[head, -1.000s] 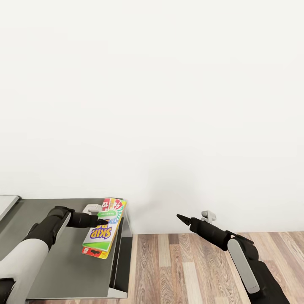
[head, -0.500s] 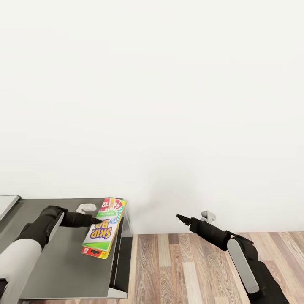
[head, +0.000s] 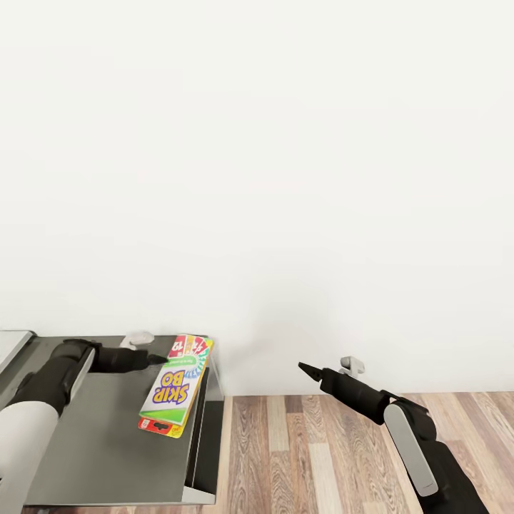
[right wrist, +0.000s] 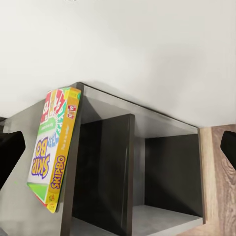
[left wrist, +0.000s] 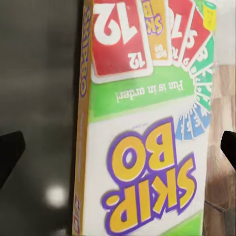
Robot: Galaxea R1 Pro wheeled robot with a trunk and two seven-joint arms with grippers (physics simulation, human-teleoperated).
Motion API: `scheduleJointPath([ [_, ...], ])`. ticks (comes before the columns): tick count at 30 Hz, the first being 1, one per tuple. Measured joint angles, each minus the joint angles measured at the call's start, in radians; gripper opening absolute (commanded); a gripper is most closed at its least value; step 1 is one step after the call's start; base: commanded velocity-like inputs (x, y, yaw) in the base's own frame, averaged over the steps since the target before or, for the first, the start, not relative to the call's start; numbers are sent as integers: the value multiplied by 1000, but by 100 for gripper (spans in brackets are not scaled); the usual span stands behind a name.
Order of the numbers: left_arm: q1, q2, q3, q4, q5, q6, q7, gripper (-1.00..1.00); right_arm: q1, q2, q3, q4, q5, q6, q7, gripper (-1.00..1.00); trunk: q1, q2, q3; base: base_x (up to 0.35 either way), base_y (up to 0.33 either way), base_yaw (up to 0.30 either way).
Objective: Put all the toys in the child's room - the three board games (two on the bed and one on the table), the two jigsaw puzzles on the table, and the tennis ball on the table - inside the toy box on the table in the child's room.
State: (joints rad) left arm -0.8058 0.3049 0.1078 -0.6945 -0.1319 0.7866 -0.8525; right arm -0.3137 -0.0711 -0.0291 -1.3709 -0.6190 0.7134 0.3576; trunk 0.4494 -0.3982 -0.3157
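- Flat white-green-red printed board game box point(head: 175, 383) lies at the grey counter's point(head: 100, 442) right edge, overhanging.
- Left claw point(head: 158, 359) spread open, empty, just beside the box.
- Right claw point(head: 305, 368) open over wood-plank floor point(head: 314, 457).

Plain white wall point(head: 285, 143); wood-plank floor point(head: 300, 457); open dark shelf compartment point(right wrist: 169, 177).
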Motion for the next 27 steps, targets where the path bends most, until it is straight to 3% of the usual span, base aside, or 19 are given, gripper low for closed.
scheduleJointPath([
  [4, 3, 30, 34, -38, 1, 17, -91, 100, 0, 0, 1, 0, 0, 0, 0, 100, 0, 0, 0, 0, 0, 0],
  [6, 4, 52, 44, -51, 2, 31, -166, 100, 0, 0, 1, 0, 0, 0, 0, 100, 0, 0, 0, 0, 0, 0],
  [8, 6, 78, 48, -58, 2, 38, -256, 100, 0, 0, 1, 0, 0, 0, 0, 100, 0, 0, 0, 0, 0, 0],
  [12, 8, 132, 52, -66, 0, 39, -503, 100, 0, 1, 2, 0, 0, 0, 0, 100, 0, 0, 0, 0, 0, 0],
  [17, 10, 178, 53, -75, 0, 36, -709, 100, 0, 2, 3, 1, 0, -1, -1, 100, 0, 0, 0, 0, 0, 0],
  [20, 11, 195, 54, -93, 3, 37, -710, 100, 0, 2, 3, 3, 0, -1, -1, 100, 0, 0, 0, 0, 0, 0],
  [27, 13, 202, 54, -119, 19, 43, -710, 100, 0, 3, 3, 8, 0, -1, -2, 100, 0, 0, 0, 0, 0, 0],
])
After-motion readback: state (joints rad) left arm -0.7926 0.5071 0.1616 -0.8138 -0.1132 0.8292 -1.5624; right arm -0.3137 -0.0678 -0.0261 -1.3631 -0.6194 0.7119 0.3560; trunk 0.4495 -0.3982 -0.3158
